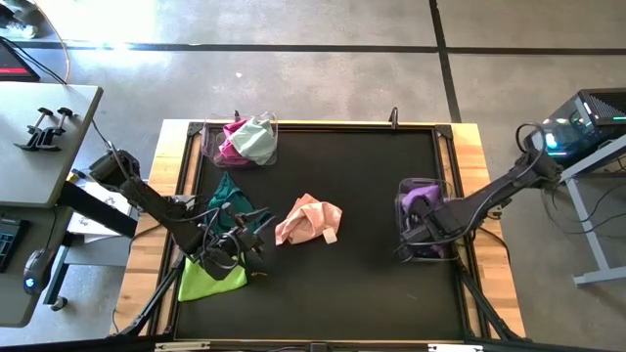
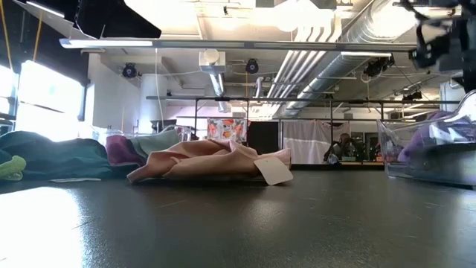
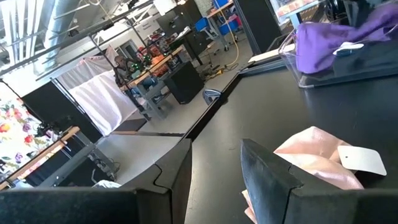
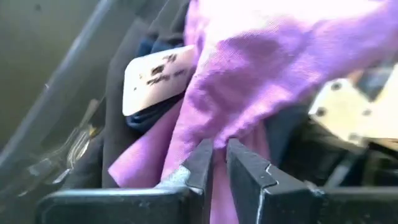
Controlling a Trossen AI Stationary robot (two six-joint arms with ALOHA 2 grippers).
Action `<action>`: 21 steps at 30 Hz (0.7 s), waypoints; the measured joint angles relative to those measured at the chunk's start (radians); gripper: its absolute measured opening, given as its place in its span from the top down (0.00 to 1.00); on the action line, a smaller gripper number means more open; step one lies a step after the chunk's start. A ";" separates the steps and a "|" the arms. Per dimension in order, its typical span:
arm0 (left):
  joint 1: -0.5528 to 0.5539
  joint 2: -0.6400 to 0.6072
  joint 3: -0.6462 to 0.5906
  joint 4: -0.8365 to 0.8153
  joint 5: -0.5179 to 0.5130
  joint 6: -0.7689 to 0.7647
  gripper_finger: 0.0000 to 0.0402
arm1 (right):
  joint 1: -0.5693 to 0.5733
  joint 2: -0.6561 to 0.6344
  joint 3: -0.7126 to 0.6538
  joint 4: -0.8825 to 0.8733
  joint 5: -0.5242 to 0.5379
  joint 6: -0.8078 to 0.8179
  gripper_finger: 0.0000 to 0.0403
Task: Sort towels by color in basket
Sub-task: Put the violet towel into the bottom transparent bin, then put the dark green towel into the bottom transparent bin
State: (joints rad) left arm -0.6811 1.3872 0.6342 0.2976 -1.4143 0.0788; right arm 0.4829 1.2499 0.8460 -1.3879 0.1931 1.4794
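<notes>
A peach-pink towel (image 1: 308, 220) with a white tag lies crumpled mid-table. A dark teal towel (image 1: 230, 196) and a lime green towel (image 1: 210, 279) lie at the left. My left gripper (image 3: 214, 155) hovers level over them, open and holding nothing. A clear basket (image 1: 210, 147) at the far left holds a magenta towel (image 1: 230, 147) and a mint towel (image 1: 256, 140). A second clear basket (image 1: 452, 210) at the right holds a purple towel (image 1: 421, 198) on dark cloths. My right gripper (image 4: 219, 152) reaches down into this basket and is shut on the purple towel. My right gripper pinches a bunched fold of the purple towel (image 4: 217, 134) between its two fingers (image 4: 249, 171). It comes from above, pointing steeply down into the right basket. The rest of the towel lies slack on the dark cloths in the basket.
A raised frame (image 1: 323, 125) borders the black table mat. The right basket's clear walls (image 2: 416, 152) stand close around my right gripper. Open mat lies between the peach-pink towel and the right basket, and along the near edge.
</notes>
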 joint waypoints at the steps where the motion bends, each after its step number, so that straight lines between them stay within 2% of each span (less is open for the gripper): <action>1: 0.000 0.000 0.000 0.000 0.000 -0.001 0.69 | 0.006 0.000 0.019 -0.031 0.012 0.008 0.89; 7: 0.000 0.000 0.000 -0.002 0.004 -0.052 0.69 | 0.062 0.000 0.115 -0.184 0.076 0.048 0.77; 10: 0.000 -0.005 0.000 -0.003 0.011 -0.085 0.69 | 0.108 0.000 0.140 -0.166 0.184 0.036 0.68; 15: 0.000 -0.063 0.000 -0.003 0.030 -0.165 0.69 | 0.189 0.000 0.126 0.067 0.412 -0.093 0.59; 21: 0.007 -0.197 0.000 -0.053 0.200 -0.256 0.69 | 0.246 0.000 0.070 0.510 0.681 -0.437 0.59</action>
State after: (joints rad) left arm -0.6741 1.1898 0.6342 0.2450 -1.2145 -0.1770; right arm 0.7292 1.2499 0.9157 -0.8779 0.8743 1.0425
